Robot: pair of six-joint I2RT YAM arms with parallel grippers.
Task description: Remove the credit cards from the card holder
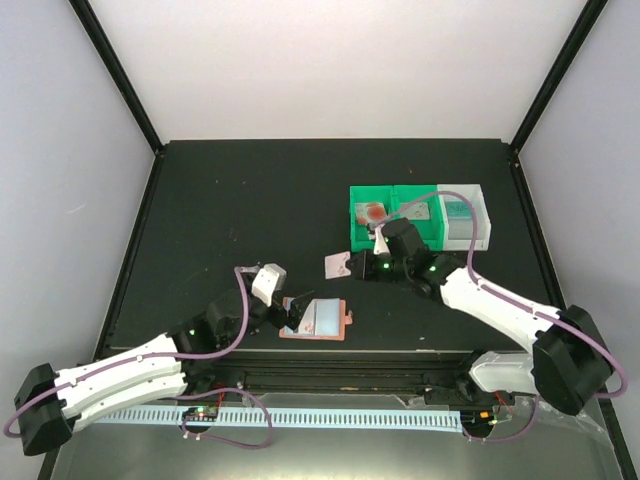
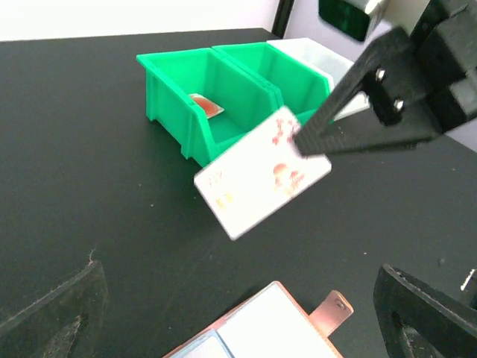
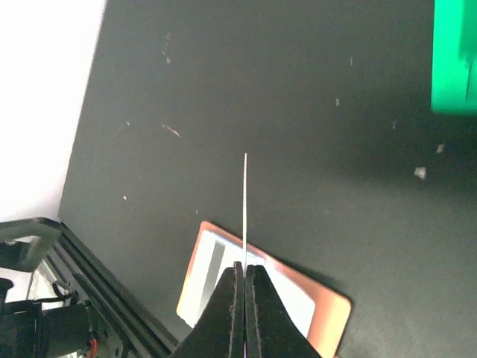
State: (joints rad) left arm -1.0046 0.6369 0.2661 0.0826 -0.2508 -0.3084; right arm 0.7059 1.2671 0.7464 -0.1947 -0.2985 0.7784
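While pinching a credit card [image 2: 261,175] in the closed right gripper [image 3: 245,267], held left gripper [image 1: 293,312] wide, empty; likely needed binning next.

**Robotics laboratory test cell.** A matte black bench [image 1: 250,200] stands inside an enclosure of plain white panels [image 1: 330,60] framed by black corner posts [image 1: 117,75]. Two white-and-black arms, left [image 1: 120,375] and right [image 1: 500,305], are mounted side by side at the bench's near edge. Each arm trails a purple cable [image 1: 246,312]. A slotted white cable duct [image 1: 330,418] runs the length of that edge, just in front of the arm bases. Green bins [image 1: 372,190] and a white bin [image 1: 483,230], of the small parts-storage kind, sit side by side toward the bench's far right corner.
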